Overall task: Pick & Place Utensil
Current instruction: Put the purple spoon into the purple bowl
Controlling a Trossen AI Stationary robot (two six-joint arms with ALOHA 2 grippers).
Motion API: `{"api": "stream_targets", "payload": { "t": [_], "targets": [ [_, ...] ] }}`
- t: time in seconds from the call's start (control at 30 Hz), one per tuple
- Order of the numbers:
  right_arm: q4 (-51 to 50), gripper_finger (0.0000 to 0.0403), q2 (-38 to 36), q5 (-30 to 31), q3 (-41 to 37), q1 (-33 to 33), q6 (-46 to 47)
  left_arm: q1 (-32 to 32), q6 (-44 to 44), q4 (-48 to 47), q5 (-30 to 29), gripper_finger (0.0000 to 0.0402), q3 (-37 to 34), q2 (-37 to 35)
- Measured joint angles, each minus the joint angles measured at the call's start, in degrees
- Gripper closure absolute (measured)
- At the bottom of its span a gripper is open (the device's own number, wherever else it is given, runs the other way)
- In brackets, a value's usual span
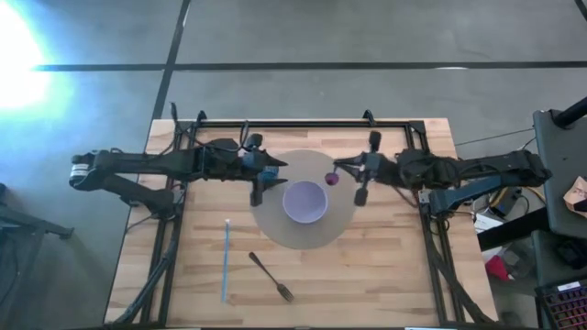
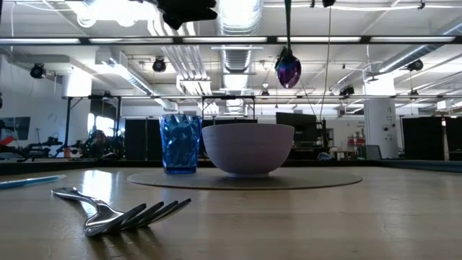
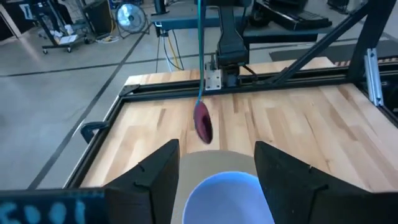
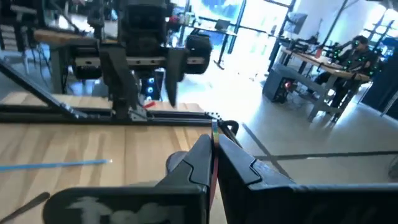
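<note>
In the low view, the purple metallic spoon (image 2: pixel 288 71) hangs on a handle cut off by the top edge. The lavender round bowl (image 3: pixel 229 198) is clipped at the left wrist view's edge. The blue faceted glass (image 2: pixel 180 144) sits beside it.

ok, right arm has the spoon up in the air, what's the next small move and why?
Probably shift the right tool sideways until the spoon is over the bowl, then lower. In the high view the spoon's head hangs above the mat, just off the bowl's rim, and the low view shows it well above bowl height. The left tool is open above the blue cup.
</note>
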Motion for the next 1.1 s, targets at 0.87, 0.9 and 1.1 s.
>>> {"api": "stream_targets", "payload": {
  "t": [0.87, 0.9, 1.1],
  "targets": [
    [59.5, 0.0392, -7.0, 7.9, -41.4, -3.8, 25.6, 0.0, -2.0, -12.9, 0.2, 0.0200, -0.4, -4.3],
    [60.5, 0.0392, -5.9, 9.1, -41.9, -3.8, 26.7, -0.1, -2.1, -13.3, 0.2, 0.0200, -0.4, -4.3],
    [61.2, 0.0392, 2.6, 11.9, -41.0, -3.9, 32.0, -0.3, -2.7, -15.3, 0.3, 0.0200, -0.4, -4.3]
  ]
}}
